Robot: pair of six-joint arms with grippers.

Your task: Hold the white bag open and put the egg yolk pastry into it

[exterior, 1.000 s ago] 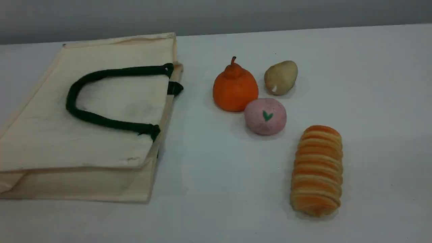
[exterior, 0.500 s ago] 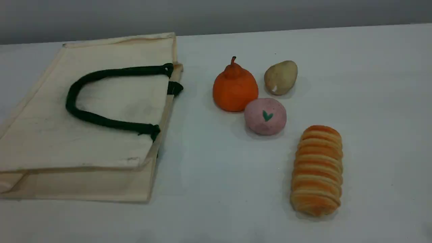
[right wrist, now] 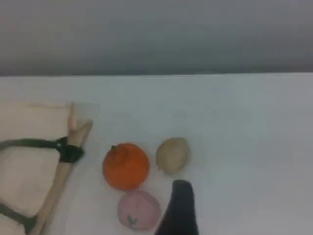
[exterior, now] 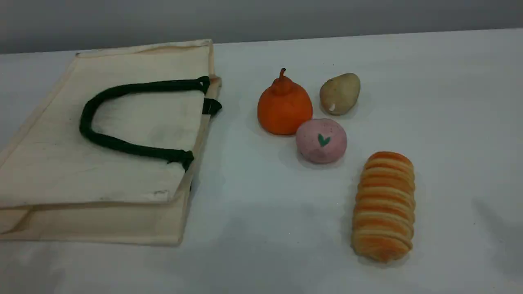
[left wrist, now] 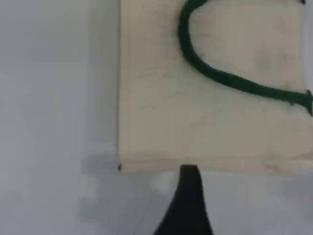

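The white bag lies flat on the table's left side, its dark green handle looped across the top face. The egg yolk pastry rests at the front of a cluster of foods, a small green heart on its side. Neither arm appears in the scene view. In the left wrist view one dark fingertip hovers over the table just off the bag's edge. The right wrist view has a dark fingertip high above the table, just right of the pastry. Nothing is held.
An orange pear-shaped fruit sits left of the pastry, with a tan lump bearing a white spot just behind. A long striped bread roll lies nearer the front right. The white table ends at a grey wall.
No object has shifted. Faint shadows have spread over the table's front and lower right in the scene view.
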